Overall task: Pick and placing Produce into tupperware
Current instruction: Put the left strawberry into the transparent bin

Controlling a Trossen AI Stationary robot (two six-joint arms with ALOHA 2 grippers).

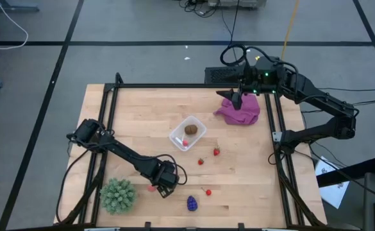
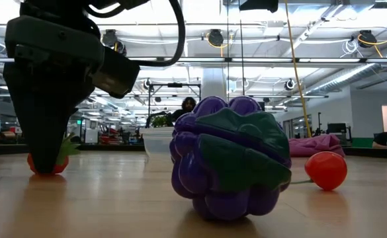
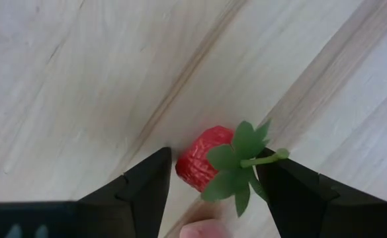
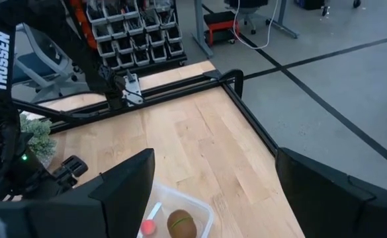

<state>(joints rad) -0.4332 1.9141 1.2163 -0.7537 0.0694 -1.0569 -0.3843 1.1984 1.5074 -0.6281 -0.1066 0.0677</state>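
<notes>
The left gripper (image 3: 210,182) is down at the table (image 1: 142,109), its jaws released and straddling a red toy strawberry (image 3: 203,158) beside the green spiky plant (image 1: 118,195), placed so a close should catch it. The berry lies on its side, long axis across the gap, leafy cap toward one finger. The right gripper (image 4: 213,188), jaws parted and empty, hangs over the magenta cloth (image 1: 240,109). The tupperware (image 1: 188,133) already holds the brown oval (image 1: 190,129).

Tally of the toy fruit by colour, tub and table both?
Red berries: 4, one of them inside the left claw
Pink pieces: 2
Brown oval: 1
Purple grape bunch: 1
Total: 8
</notes>
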